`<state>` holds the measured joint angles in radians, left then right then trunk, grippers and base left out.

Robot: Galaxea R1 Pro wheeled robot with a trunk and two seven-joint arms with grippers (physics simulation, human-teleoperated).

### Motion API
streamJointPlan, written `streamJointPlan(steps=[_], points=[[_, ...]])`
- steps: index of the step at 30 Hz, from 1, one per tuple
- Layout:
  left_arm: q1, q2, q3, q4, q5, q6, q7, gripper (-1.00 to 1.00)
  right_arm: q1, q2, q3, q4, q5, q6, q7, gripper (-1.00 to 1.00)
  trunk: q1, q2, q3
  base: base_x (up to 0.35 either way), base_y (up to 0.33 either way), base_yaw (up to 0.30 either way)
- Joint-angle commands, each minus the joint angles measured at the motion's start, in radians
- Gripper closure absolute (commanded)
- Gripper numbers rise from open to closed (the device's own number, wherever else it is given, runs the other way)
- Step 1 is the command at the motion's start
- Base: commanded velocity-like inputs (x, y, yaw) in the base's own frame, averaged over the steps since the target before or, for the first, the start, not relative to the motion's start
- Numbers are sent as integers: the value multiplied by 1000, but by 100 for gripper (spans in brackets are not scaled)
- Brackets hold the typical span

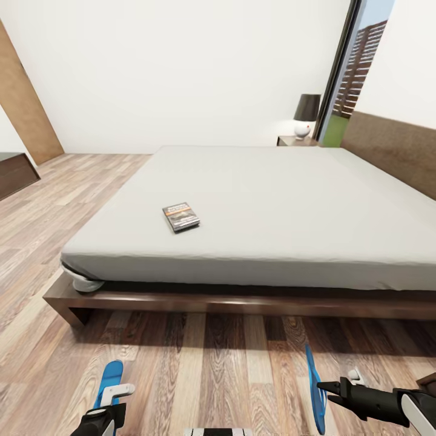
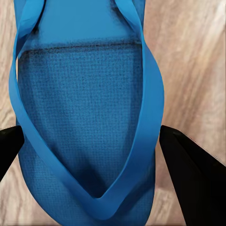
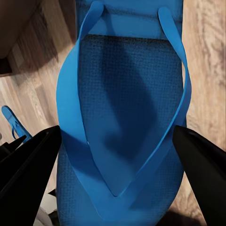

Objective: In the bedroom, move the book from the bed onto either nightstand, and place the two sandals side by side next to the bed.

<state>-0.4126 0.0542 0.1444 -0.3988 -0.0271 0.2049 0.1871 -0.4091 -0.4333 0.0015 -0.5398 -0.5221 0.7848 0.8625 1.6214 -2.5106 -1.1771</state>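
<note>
By the left wall of the bedroom there is a brown door (image 1: 24, 103) and a dark bench (image 1: 15, 172). Low down on the left, the left hand (image 1: 112, 396) is over a blue sandal (image 1: 109, 375) on the wood floor (image 1: 200, 375). In the left wrist view that sandal (image 2: 89, 117) lies flat on the floor, and the two black fingers (image 2: 188, 179) sit one on each side of it, at its edges; I cannot tell if they squeeze it. The big bed (image 1: 242, 303) stands in the middle. The book (image 1: 181, 217) lies flat on the mattress, near the bed's front left corner, a bit in from the front edge. Past the bed's far right corner is the nightstand (image 1: 297, 140) with a dark lamp (image 1: 306, 115), next to a tall window (image 1: 354, 72). Low down on the right, the right hand (image 1: 324, 387) grips the other sandal (image 1: 315, 387), which stands on its edge in front of the bed. In the right wrist view its fingers (image 3: 28, 165) press that sandal (image 3: 127, 117) from both sides.
</note>
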Motion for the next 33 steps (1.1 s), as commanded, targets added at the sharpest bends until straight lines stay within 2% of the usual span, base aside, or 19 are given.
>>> streamJointPlan(steps=[1, 25, 31, 33], points=[[0, -1, 2, -2, -3, 6, 1, 100, 0, 0, 0, 0, -4, 5, 1, 100, 0, -1, -5, 0, 0, 0], [0, -1, 0, -2, -4, 4, 0, 100, 0, 1, 0, 0, -4, 5, 0, 100, 11, -6, -98, 0, 0, 0], [0, -1, 1, -3, -5, -3, 0, 100, 0, 1, 0, 0, -4, 5, 0, 100, 11, -6, -98, 2, 0, 0], [0, 0, 2, -3, -5, -31, 0, 100, 0, 1, 0, 0, -4, 5, 1, 100, 11, -6, -98, 129, 0, 0]])
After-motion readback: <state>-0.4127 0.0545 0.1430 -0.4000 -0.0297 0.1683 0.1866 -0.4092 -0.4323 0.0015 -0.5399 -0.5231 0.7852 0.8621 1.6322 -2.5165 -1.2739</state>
